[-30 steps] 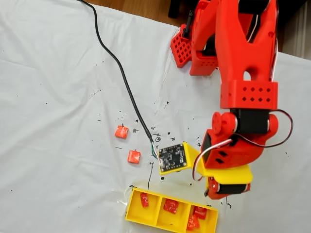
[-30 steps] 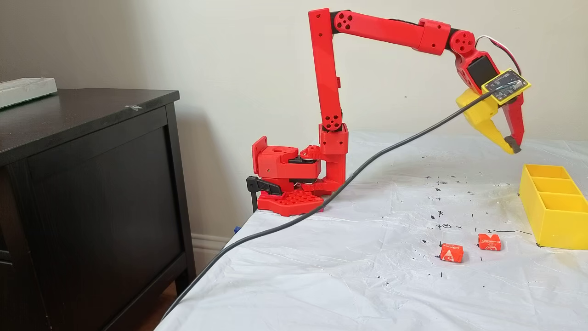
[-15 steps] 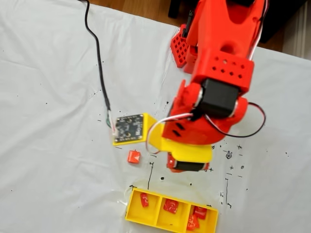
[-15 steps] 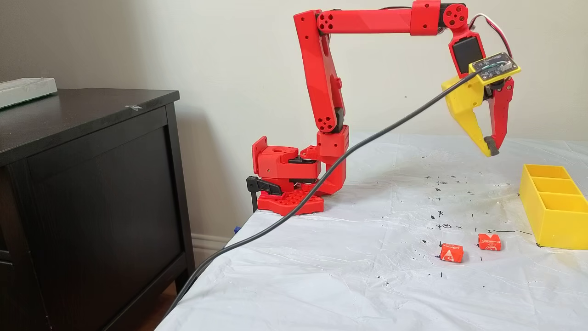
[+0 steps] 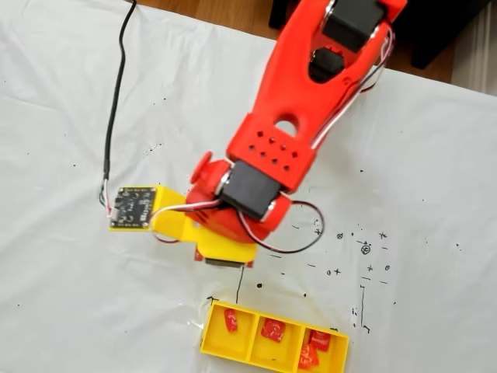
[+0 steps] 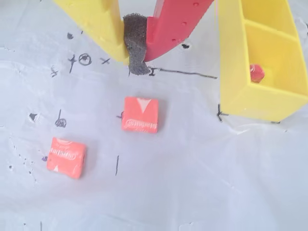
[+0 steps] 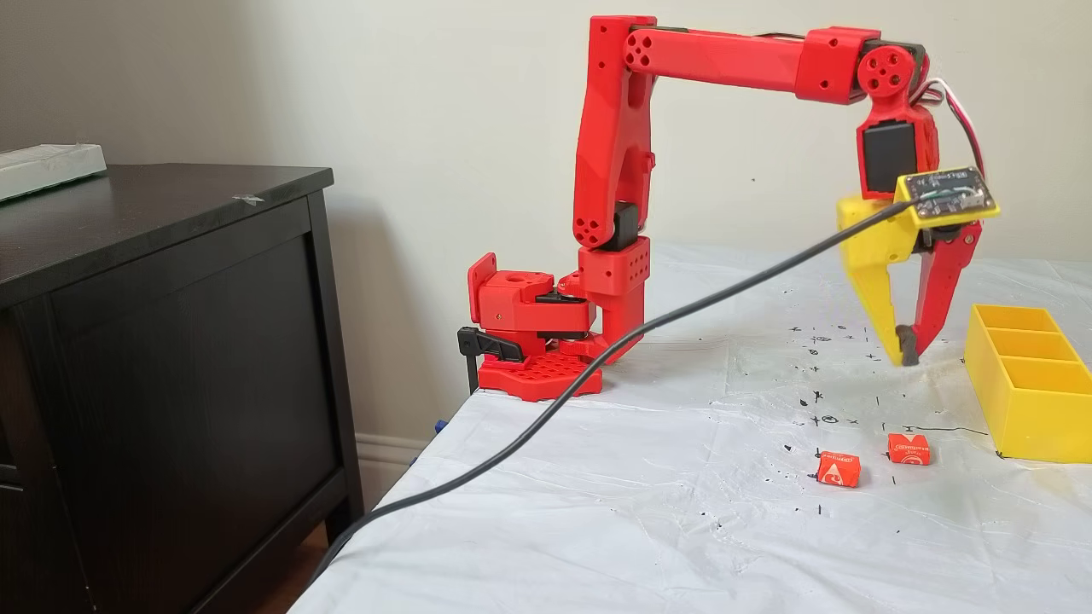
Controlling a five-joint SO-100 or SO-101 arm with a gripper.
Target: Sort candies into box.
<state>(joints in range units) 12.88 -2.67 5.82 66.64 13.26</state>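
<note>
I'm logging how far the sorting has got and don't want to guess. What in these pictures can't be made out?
- The two loose candies: the arm hides them in a fixed view; they show in the wrist view.
- The box's contents: its wall hides them in a fixed view; in the wrist view the top and right edges crop it.
- Candies in the box: too small and blurred to sort by kind.
- The gripper: its upper part is cropped.
</note>
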